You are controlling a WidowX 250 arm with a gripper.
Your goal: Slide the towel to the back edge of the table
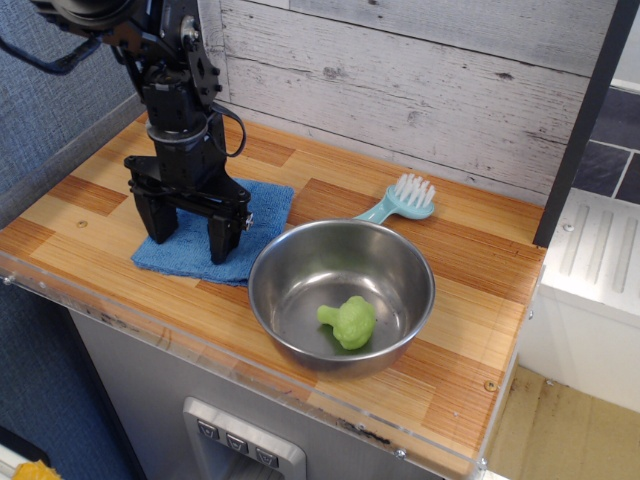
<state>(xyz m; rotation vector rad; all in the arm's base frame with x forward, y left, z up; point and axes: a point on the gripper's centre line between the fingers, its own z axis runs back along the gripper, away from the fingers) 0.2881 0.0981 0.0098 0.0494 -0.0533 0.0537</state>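
Observation:
The blue towel (262, 208) lies flat on the wooden striped table (470, 290), at the left, just left of the steel bowl. My black gripper (188, 240) stands upright over the towel's front half with its two fingers spread wide. The fingertips (222, 252) reach down to the cloth near its front edge; I cannot tell if they press on it. The gripper holds nothing. The arm hides the middle of the towel.
A steel bowl (395, 265) with a green toy (348, 322) inside sits right next to the towel. A light-blue brush (402, 200) lies behind the bowl. A whitewashed plank wall (420, 90) bounds the back. A clear acrylic rim (150, 325) runs along the front edge.

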